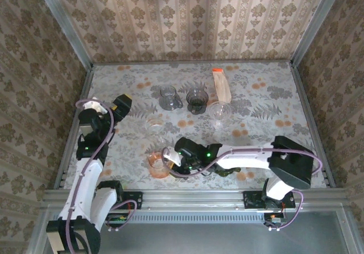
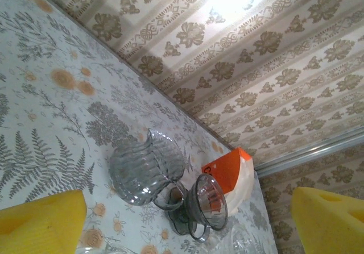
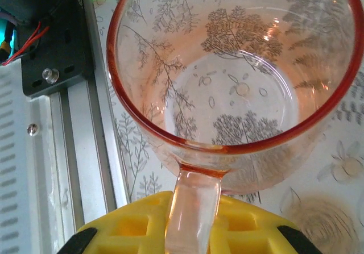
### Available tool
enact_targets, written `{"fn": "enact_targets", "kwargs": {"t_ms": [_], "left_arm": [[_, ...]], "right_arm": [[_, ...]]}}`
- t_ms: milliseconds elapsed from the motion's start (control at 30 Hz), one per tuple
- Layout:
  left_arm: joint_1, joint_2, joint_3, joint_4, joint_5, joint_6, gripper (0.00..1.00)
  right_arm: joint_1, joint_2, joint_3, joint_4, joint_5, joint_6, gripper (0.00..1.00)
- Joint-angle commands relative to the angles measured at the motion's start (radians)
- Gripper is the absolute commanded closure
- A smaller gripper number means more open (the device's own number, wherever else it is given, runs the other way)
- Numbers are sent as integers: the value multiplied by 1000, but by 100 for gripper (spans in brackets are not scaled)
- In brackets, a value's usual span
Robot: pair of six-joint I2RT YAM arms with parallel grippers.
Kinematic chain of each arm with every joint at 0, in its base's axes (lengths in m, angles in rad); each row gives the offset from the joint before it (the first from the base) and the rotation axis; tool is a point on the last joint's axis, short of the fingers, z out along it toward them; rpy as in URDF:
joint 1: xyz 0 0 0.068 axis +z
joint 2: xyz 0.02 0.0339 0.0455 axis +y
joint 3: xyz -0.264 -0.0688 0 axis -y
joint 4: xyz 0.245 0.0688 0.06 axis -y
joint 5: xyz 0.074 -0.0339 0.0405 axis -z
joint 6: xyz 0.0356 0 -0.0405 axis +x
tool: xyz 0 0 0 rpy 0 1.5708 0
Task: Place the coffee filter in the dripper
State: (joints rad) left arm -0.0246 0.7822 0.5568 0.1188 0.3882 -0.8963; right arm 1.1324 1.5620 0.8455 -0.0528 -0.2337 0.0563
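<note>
- Desk (image 1: 267,95): flat top under a floral cover, walled on three sides.
- Pink cup (image 3: 239,83): clear glass with a pink rim, upright and empty, close to the near edge of the desk and left of its middle.
- Right pincer (image 3: 190,223): yellow pads drawn in against both sides of the pink cup's handle (image 3: 190,197), gripping it.
- Left pincer (image 1: 121,104): spread wide with nothing between its pads, raised over the left side of the desk and facing the far edge.
- Coffee filter pack (image 1: 220,86): pale sleeve with an orange top, lying toward the far edge, a little right of middle. No filter is in the dark dripper yet.
- Grey jug (image 1: 169,98) and dark dripper (image 1: 197,100): side by side, just left of the pack.
- Clear cup (image 1: 219,111): touching or just beside the pack's near end.
- Step in hand (judgement): moving the pink cup; the filter itself is not yet fetched.
- Next move (judgement): the right pincer sets the pink cup down and lets go.
</note>
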Motion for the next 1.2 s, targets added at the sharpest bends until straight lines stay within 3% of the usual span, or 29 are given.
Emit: {"fn": "enact_targets", "kwargs": {"t_ms": [0,167,333,600,933,1167], "left_arm": [[-23,-29,33,5,-4,13,7],[-46,-61,30,-36,11,9,7],[-51,-117,-5,-48,9,2,7],[-55,-138,-27,-46,21,-9,7],[-59,-136,-43,-26,26,-12,7],[-60,-123,-51,-16,28,-15,7]], "right_arm": [[4,-130,-24,-69,75,-21,93],[-25,-287,-63,-171,151,-23,94],[-143,-389,-102,-210,171,3,95],[-305,-267,-88,-145,195,36,98],[-309,-141,-77,-130,194,58,97],[-282,-113,-79,-127,192,95,86]]}}
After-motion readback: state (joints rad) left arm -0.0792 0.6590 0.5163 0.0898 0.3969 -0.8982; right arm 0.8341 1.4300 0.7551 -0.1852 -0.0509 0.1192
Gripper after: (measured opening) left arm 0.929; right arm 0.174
